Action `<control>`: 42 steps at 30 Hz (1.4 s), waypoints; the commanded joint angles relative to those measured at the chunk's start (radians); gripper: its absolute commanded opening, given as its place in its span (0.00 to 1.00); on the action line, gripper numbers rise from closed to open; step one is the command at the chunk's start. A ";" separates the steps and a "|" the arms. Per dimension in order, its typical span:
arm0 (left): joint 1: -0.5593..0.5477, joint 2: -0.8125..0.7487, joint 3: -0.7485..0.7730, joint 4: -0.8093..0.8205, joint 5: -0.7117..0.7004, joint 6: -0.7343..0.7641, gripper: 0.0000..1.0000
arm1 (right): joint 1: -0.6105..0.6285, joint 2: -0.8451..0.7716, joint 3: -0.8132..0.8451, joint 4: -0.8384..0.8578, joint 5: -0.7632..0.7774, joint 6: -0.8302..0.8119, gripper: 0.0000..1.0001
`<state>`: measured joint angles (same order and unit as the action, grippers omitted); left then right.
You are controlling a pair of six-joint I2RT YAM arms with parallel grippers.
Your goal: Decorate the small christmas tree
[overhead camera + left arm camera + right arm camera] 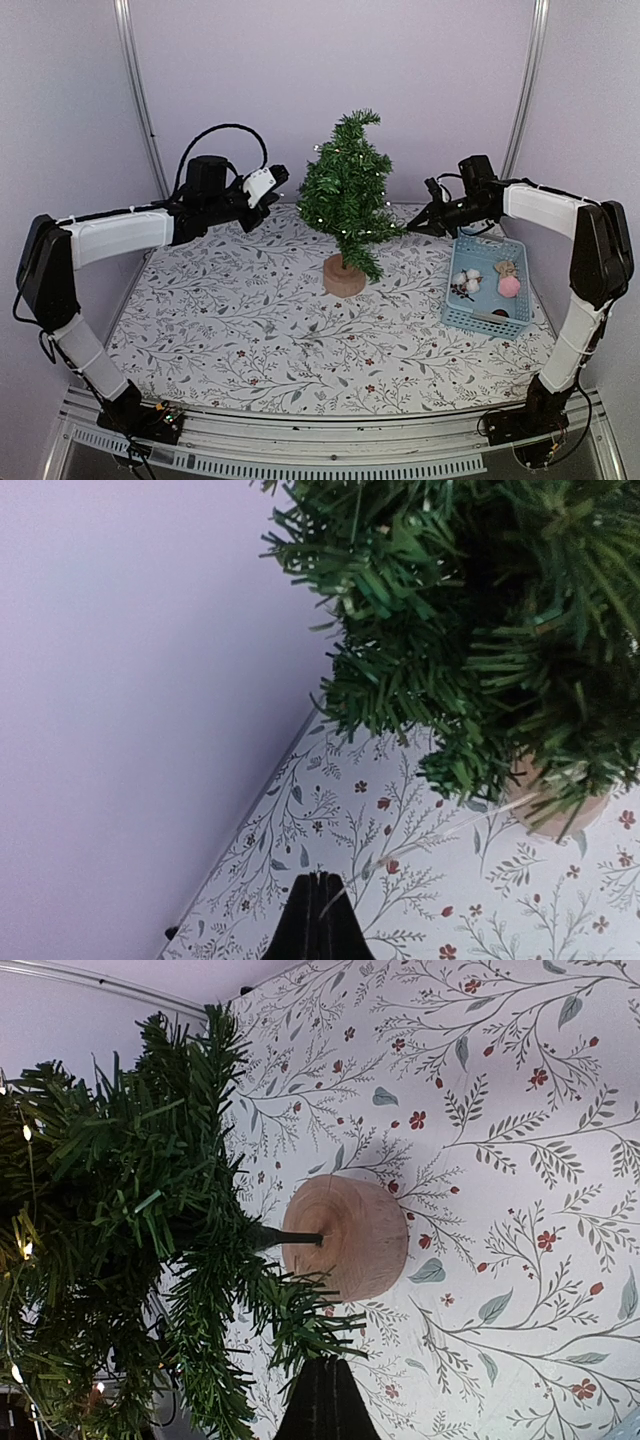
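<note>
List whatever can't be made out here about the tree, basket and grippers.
- Top view: the dark ornament at the near edge of the blue basket is too small to identify.
- Left wrist view: a thin wire runs toward the left gripper, too fine to tell if pinched.
- Both wrist views: the small christmas tree is cut off by frame edges, its top unseen.

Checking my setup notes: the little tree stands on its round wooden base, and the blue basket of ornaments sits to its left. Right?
Not quite. The blue basket sits to the right of the tree, not its left; the top view shows it. The tree does stand on its round wooden base.
</note>
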<state>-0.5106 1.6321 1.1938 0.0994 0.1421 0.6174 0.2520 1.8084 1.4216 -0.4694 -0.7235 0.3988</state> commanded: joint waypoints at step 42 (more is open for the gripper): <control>-0.057 0.121 -0.013 0.165 0.214 -0.061 0.35 | -0.059 0.099 0.128 -0.066 0.107 -0.050 0.00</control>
<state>-0.5713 1.8313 1.2209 0.2646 0.3531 0.5663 0.2146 1.8858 1.5158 -0.5354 -0.6571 0.3660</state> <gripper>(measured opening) 0.305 0.009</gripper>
